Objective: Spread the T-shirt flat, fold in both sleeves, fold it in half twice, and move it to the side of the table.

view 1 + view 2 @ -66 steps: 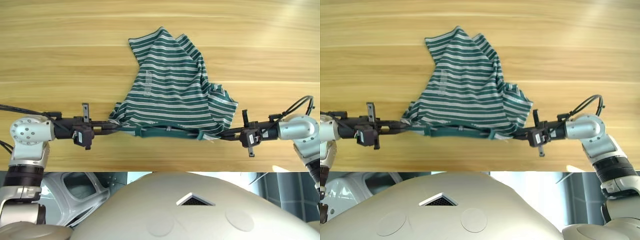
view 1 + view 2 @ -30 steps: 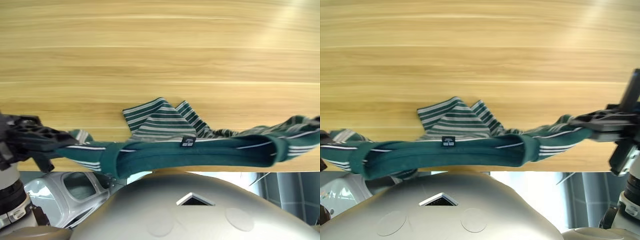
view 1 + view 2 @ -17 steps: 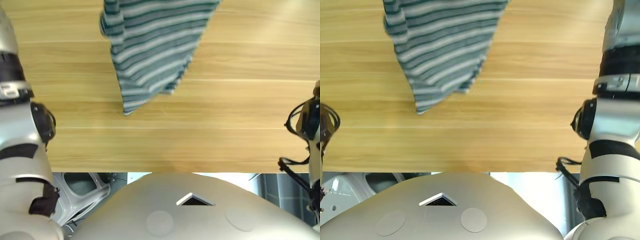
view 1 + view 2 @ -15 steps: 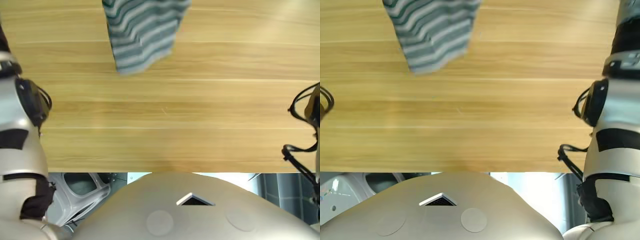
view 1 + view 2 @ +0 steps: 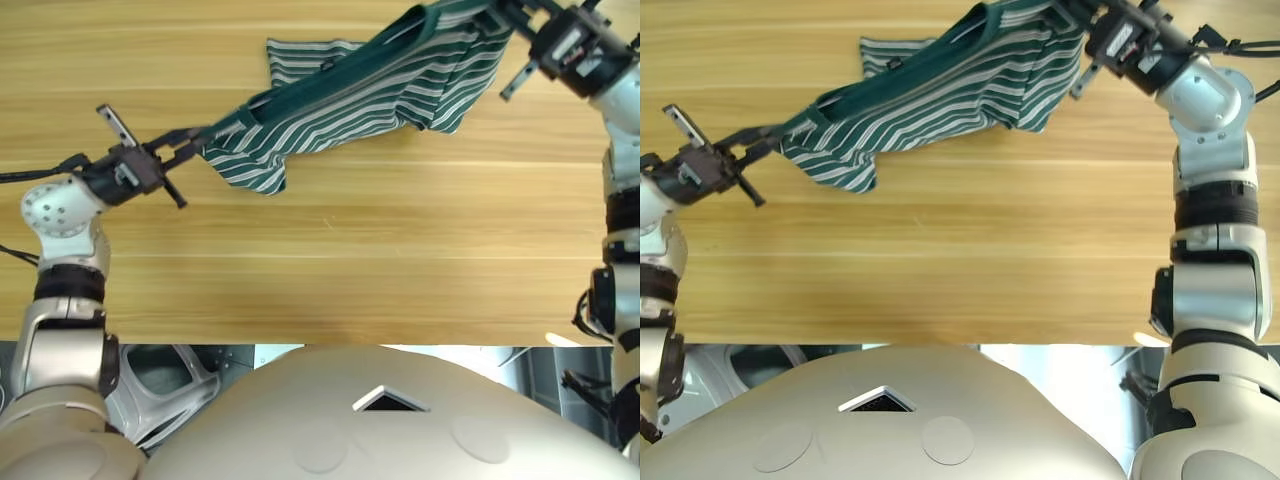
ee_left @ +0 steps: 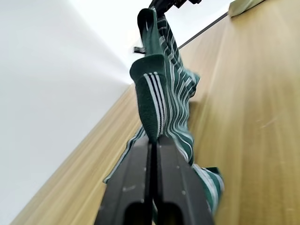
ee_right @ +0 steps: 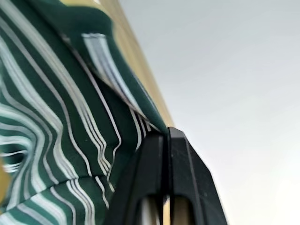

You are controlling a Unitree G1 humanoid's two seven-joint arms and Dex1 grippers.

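Observation:
A green T-shirt with white stripes (image 5: 360, 90) hangs stretched between both grippers over the far part of the wooden table (image 5: 330, 260). My left gripper (image 5: 196, 134) at the left is shut on one shoulder, beside its dark green collar. My right gripper (image 5: 506, 12) at the far right top is shut on the other shoulder. The cloth sags between them, its lower folds (image 5: 250, 170) touching or nearly touching the table. In the left wrist view the shut fingers (image 6: 152, 154) pinch the striped shoulder (image 6: 152, 101). The right wrist view shows shut fingers (image 7: 165, 154) on the green fabric (image 7: 56, 122).
The table's near edge (image 5: 320, 343) runs across the bottom of the head views. Bare wood lies between the shirt and that edge.
Both arms carried the shirt from the near table edge up and away; it now hangs stretched over the far half of the table, left end lower than the right.

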